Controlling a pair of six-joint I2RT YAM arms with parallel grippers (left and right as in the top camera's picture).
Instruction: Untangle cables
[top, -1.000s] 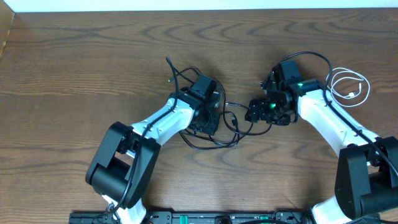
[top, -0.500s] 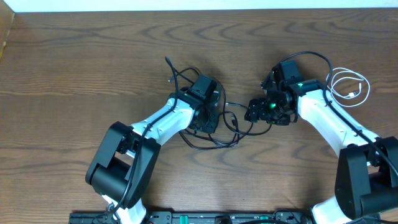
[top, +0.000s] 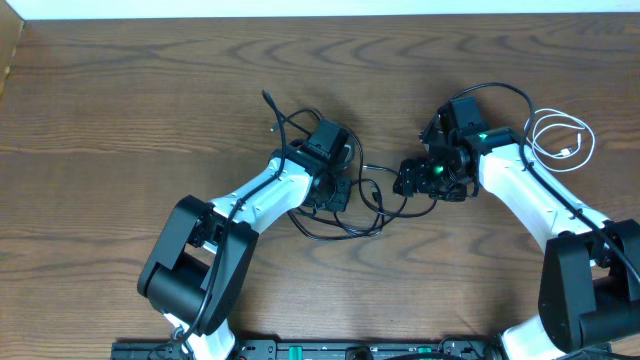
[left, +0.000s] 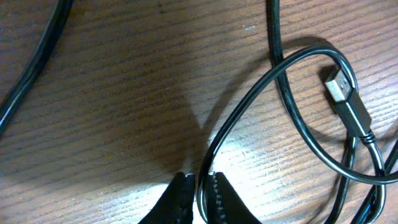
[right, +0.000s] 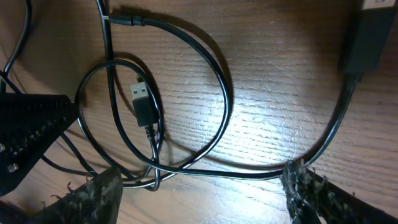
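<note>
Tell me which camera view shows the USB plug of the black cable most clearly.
The left wrist view: the USB plug of the black cable appears large and sharp there, lying inside a loop. The right wrist view shows it whole too, but smaller. In the overhead view it is small and hard to pick out.

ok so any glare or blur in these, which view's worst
Left wrist: bright glare on the table beside the left gripper, whose fingertips are soft; the black cable is sharp. Right wrist: similar hot patch mid-frame, fingers blurred. Overhead: even, sharp, no glare.
</note>
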